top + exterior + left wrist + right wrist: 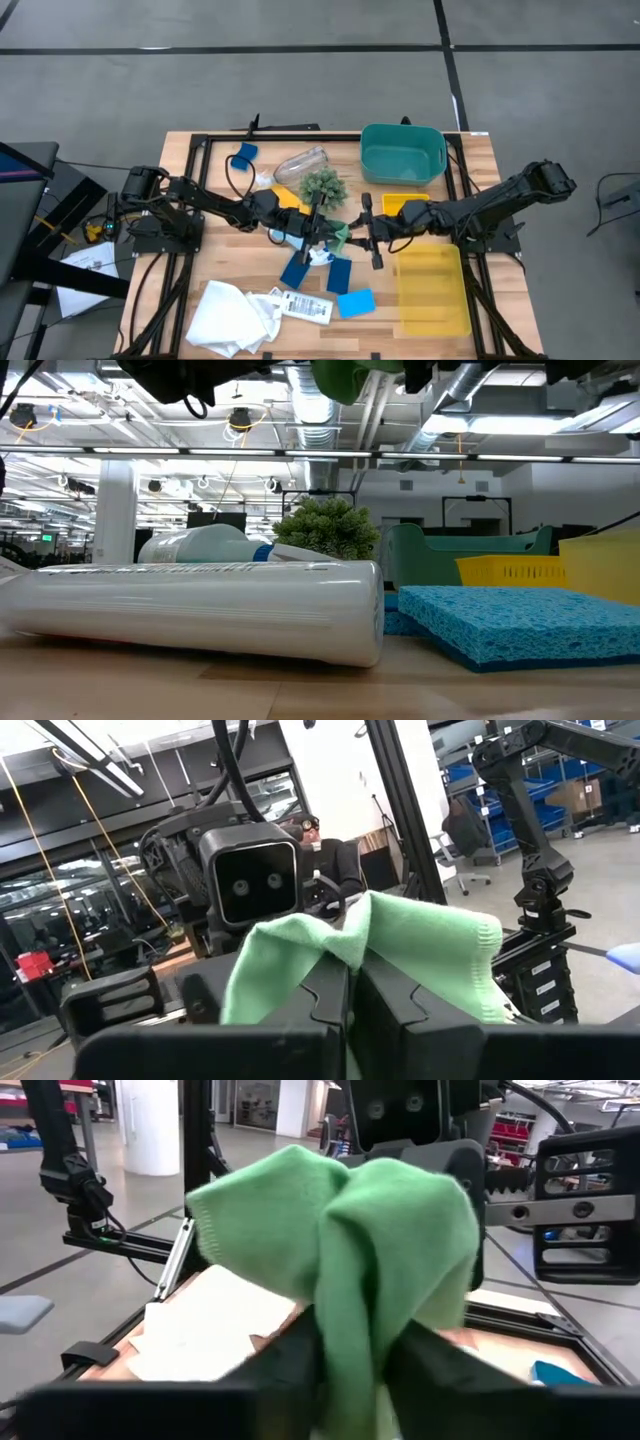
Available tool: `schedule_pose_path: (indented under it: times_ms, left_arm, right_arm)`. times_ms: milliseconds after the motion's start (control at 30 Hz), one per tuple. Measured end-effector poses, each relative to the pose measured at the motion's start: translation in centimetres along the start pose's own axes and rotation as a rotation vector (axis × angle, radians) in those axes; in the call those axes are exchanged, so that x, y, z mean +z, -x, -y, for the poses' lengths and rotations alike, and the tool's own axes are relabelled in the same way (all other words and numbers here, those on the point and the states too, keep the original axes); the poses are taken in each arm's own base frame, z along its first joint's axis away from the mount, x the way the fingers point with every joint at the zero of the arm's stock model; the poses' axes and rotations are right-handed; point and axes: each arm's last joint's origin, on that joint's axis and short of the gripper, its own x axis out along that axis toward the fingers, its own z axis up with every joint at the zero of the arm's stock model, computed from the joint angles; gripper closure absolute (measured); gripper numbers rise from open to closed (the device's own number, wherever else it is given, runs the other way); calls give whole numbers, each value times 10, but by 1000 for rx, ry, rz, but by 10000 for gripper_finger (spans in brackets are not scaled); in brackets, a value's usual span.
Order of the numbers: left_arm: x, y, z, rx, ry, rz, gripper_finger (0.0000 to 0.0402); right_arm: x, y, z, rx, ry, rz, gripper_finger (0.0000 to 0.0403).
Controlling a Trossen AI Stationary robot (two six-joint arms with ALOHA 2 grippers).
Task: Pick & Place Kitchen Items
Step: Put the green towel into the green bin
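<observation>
The left gripper is clamped on one green cloth (341, 236) and the right is closing on it, held in the air just below the plant ball (322, 186): left gripper (322, 232) on one side, right gripper (368, 232) facing it on the other. Cloth looks soft, light and limp; it will sag and bunch, so pinch a folded edge, not loose middle.

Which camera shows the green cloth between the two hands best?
The right wrist view: the green cloth fills the picture, between the right hand's closing fingers. The left wrist view shows it pinched in the left hand. The high view shows a small green patch; the low view only an edge.
</observation>
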Motion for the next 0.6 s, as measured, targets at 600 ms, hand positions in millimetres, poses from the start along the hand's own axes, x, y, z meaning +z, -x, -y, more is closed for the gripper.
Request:
schedule_pose_path:
  times_ms: [600]
  left_arm:
    - [31, 25, -6, 29, 14, -87, 349]
  right_arm:
    - [-4, 6, 9, -298, 7, -101, 398]
